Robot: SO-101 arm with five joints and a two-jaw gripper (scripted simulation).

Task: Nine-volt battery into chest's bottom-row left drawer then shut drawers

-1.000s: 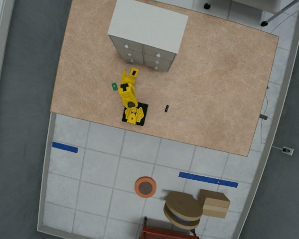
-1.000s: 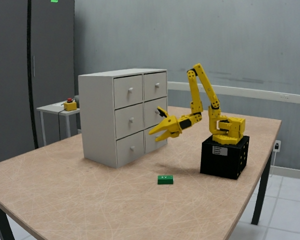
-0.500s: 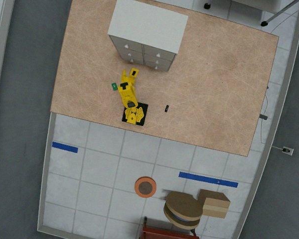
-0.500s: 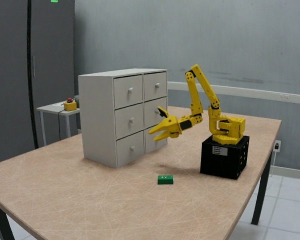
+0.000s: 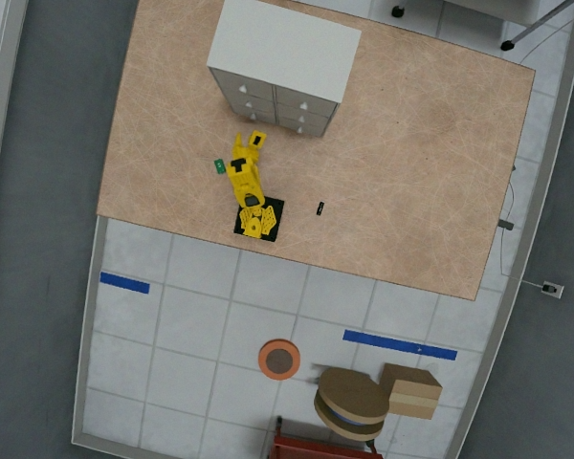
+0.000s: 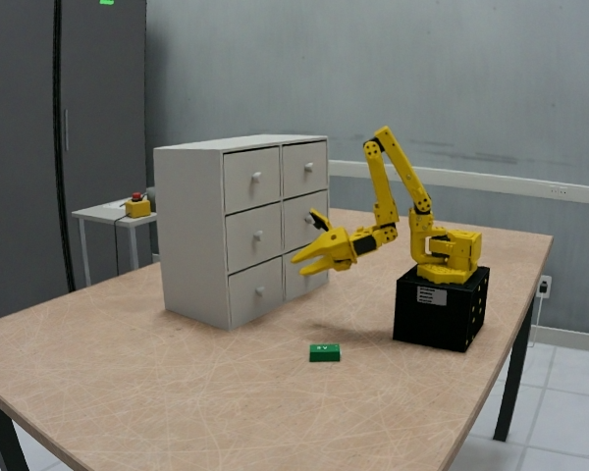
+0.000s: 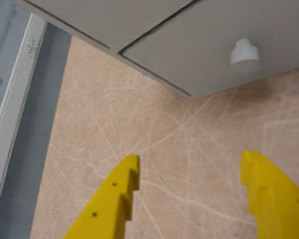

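Note:
The green nine-volt battery (image 5: 219, 165) (image 6: 324, 352) lies flat on the table, left of the arm and in front of the chest. The white chest (image 5: 282, 47) (image 6: 190, 228) has six drawers, all shut. The bottom left drawer (image 6: 255, 292) (image 5: 251, 116) is shut. My gripper (image 6: 298, 264) (image 5: 238, 141) (image 7: 189, 164) is open and empty. It hovers above the table a short way in front of the bottom row. In the wrist view a drawer knob (image 7: 244, 52) shows ahead, up and to the right of the fingers.
A small black object (image 5: 320, 207) lies on the table right of the arm's black base (image 6: 439, 311). The table's left edge and the wall show at the left of the wrist view.

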